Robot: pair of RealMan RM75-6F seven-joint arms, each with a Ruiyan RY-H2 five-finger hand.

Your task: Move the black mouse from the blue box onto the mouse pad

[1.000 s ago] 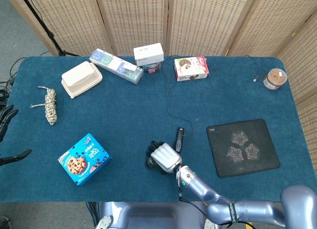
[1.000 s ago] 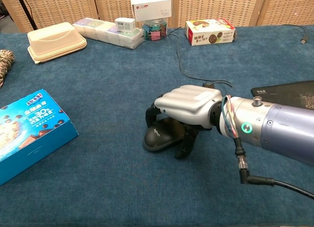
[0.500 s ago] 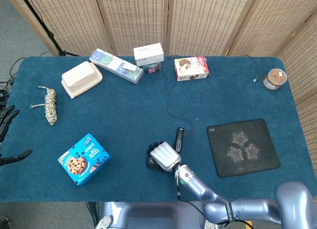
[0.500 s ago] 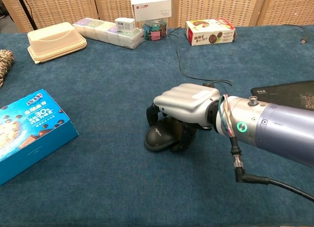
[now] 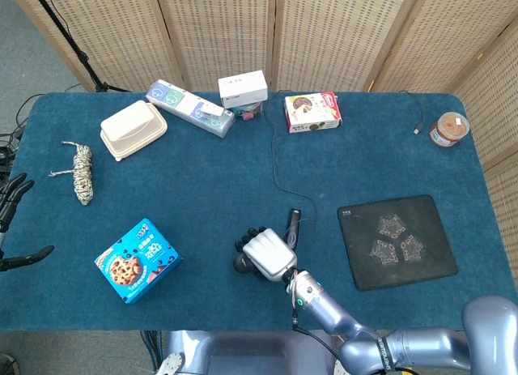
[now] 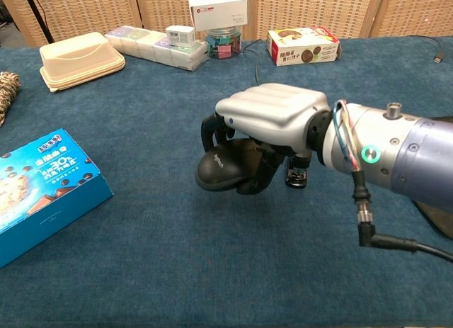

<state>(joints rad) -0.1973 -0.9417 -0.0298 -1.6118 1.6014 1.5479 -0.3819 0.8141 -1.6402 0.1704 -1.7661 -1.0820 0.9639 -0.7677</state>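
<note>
Black mouse [image 6: 225,166] is up off the blue tablecloth [image 6: 177,250] — I've got my right hand [image 6: 272,119] wrapped over it, fingers [image 6: 209,129] curled around its body, between the blue cookie box [image 5: 136,260] and the black mouse pad [image 5: 396,240]. Left hand [image 5: 11,221] sits at the table's left edge — fingers spread, holding nothing.

The black mouse [image 6: 228,165] hangs off the table, between the blue box [image 5: 136,260] and the dark mouse pad [image 5: 396,240].
</note>
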